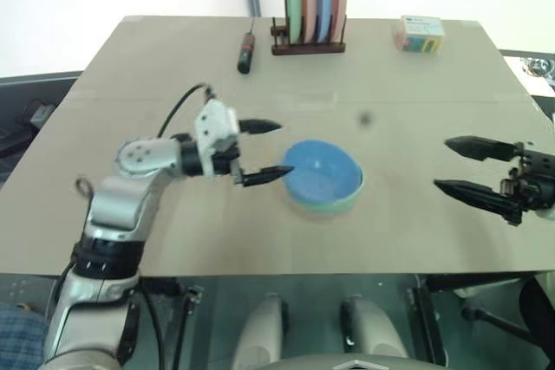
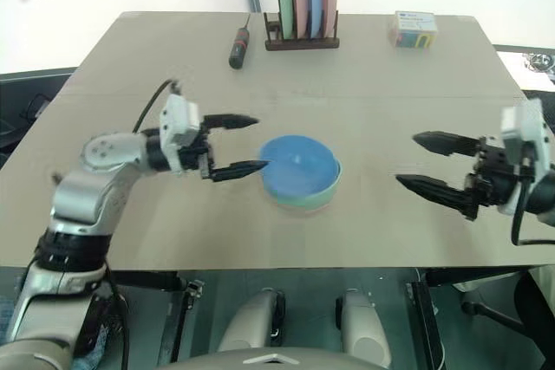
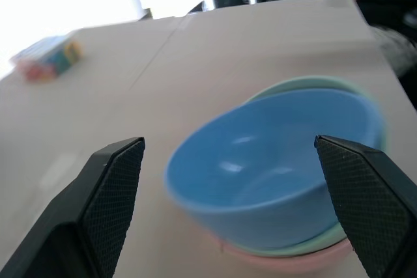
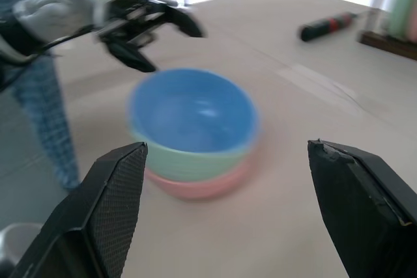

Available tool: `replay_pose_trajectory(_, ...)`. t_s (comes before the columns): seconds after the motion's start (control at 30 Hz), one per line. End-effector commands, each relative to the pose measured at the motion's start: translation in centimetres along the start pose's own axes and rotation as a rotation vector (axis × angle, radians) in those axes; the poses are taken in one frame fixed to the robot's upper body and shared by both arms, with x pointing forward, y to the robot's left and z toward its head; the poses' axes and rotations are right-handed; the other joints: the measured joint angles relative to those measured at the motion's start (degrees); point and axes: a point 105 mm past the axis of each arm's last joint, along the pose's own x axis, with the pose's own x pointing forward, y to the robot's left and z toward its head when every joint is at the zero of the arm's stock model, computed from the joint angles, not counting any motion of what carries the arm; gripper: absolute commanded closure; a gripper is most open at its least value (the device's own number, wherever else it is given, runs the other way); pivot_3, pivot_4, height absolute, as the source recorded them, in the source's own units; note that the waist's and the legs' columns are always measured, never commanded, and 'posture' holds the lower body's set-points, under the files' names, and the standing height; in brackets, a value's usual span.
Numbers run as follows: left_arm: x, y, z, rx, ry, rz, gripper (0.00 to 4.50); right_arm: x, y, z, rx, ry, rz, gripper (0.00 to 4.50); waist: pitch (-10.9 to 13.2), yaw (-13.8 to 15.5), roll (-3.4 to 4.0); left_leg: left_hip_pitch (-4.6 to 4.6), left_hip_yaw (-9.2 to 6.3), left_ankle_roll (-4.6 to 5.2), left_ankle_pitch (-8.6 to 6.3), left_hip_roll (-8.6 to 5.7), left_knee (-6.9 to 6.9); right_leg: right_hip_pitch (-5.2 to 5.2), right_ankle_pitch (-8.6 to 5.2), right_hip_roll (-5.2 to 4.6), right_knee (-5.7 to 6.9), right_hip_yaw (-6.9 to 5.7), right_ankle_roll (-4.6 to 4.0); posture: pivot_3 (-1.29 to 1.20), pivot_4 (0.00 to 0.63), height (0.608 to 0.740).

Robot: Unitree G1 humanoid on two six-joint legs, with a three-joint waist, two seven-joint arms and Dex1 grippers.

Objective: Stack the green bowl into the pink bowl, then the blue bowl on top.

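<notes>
Near the table's [image 1: 416, 240] middle sits the finished-looking stack: the blue bowl [image 1: 323, 172] nested in the green bowl [image 4: 189, 161], which sits in the pink bowl [image 4: 195, 187]. Both stacking steps look done; I judge nothing is left but clearing the arms away. The blue bowl seems to sit slightly tilted in the left wrist view, so it may not be fully seated. The left gripper [image 1: 263, 152] hangs just left of the stack, jaws wide and holding nothing; the right gripper [image 1: 468, 167] is well apart on the right, also wide and empty. From the head views only blue and a green rim show; the wrist views reveal the pink bowl underneath. Far back stand a plate rack [image 1: 310, 6], a screwdriver [image 1: 247, 51] and a small box [image 1: 418, 33].
</notes>
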Motion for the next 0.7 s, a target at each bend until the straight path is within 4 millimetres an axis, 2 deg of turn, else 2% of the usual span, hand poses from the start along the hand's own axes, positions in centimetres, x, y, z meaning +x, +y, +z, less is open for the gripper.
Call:
replay_pose_trajectory(0.03,-2.5,-0.4,-1.0,-0.057,-0.022,0.074,0.06,-1.6,-0.8,0.0,-0.034,-0.057,-0.05,0.38,0.0,-0.1,0.01,0.0,0.01,0.0,0.0,0.0,0.0,0.0,0.0,0.0,0.01,0.01,0.0,0.0,0.15,0.74)
replay_pose_trajectory(0.1,-3.8,-1.0,-1.9,-0.059,-0.04,0.109,0.06,-2.3,-1.2,-0.8,-0.025,-0.083,-0.071,0.38,0.0,0.0,0.01,0.03,0.06,0.0,0.0,0.03,0.01,0.01,0.0,0.0,0.01,0.04,0.0,0.0,0.15,0.74)
replay_pose_trajectory(0.2,-6.3,-1.9,-4.7,-0.108,0.004,0.196,0.06,-3.3,-1.7,-3.1,0.023,-0.082,-0.103,0.38,0.0,0.1,0.01,0.06,0.05,0.0,0.0,0.04,0.01,0.02,0.0,0.0,0.04,0.03,-0.02,0.0,0.15,0.74)
replay_pose_trajectory(0.3,-7.8,-2.7,-6.0,-0.128,0.022,0.251,0.06,-3.9,-1.9,-4.8,0.039,-0.067,-0.11,0.38,0.0,0.1,0.02,0.14,0.08,0.0,0.0,0.03,0.01,0.09,-0.01,-0.01,0.04,0.05,-0.03,0.0,0.15,0.74)
replay_pose_trajectory(0.43,-9.1,-4.0,-7.1,-0.109,0.014,0.282,0.06,-4.9,-2.0,-7.2,0.046,-0.022,-0.113,0.38,0.0,0.1,0.03,0.26,0.11,0.0,0.0,0.03,0.04,0.22,-0.04,-0.02,0.04,0.06,-0.09,0.0,0.15,0.74)
replay_pose_trajectory(0.53,-9.4,-4.7,-7.2,-0.09,-0.017,0.299,0.06,-5.8,-2.1,-8.9,0.049,0.008,-0.112,0.38,0.0,0.1,0.03,0.52,0.21,0.0,0.0,0.04,0.01,0.44,-0.12,-0.02,0.03,0.14,-0.21,0.0,0.15,0.74)
replay_pose_trajectory(0.7,-9.3,-4.9,-7.0,-0.077,-0.048,0.298,0.06,-6.5,-1.8,-10.2,0.025,0.036,-0.085,0.38,0.0,0.0,0.04,0.88,0.3,0.0,0.0,0.05,-0.04,0.71,-0.14,-0.01,0.03,0.23,-0.22,0.0,0.15,0.74)
